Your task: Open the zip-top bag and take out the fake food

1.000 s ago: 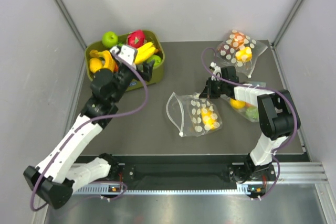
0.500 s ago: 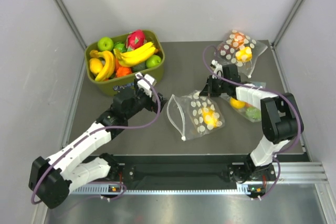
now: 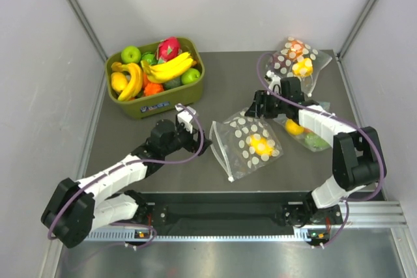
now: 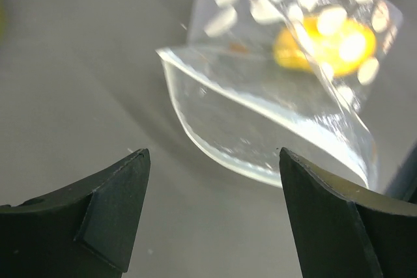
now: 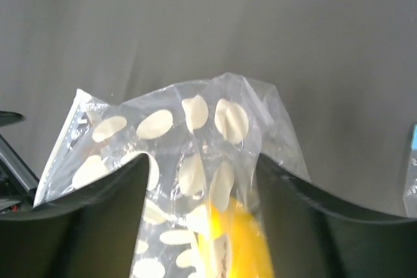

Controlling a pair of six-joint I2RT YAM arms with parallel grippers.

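Observation:
The dotted zip-top bag (image 3: 242, 136) lies in the middle of the table, its mouth gaping toward the left. A yellow piece of fake food (image 3: 262, 146) sits inside it. My left gripper (image 3: 197, 140) is low at the bag's left side, open and holding nothing. In the left wrist view the open mouth of the bag (image 4: 273, 115) is just ahead of the left gripper (image 4: 214, 154), with the yellow fruit (image 4: 326, 43) deeper in. My right gripper (image 3: 256, 103) is at the bag's far corner, jaws apart. In the right wrist view the bag's corner (image 5: 195, 122) stands loose between the right gripper's (image 5: 201, 161) fingers, above the fruit (image 5: 234, 239).
An olive bin (image 3: 155, 105) at the back left holds bananas, green apples and a pink dragon fruit (image 3: 168, 48). A second dotted bag (image 3: 296, 56) with orange and yellow pieces lies at the back right. A plain clear bag (image 3: 306, 133) with fruit lies under my right arm.
My left arm swung down from the bin to the bag's mouth. My right gripper opened from a shut grip on the bag's corner, and the bag settled slightly right.

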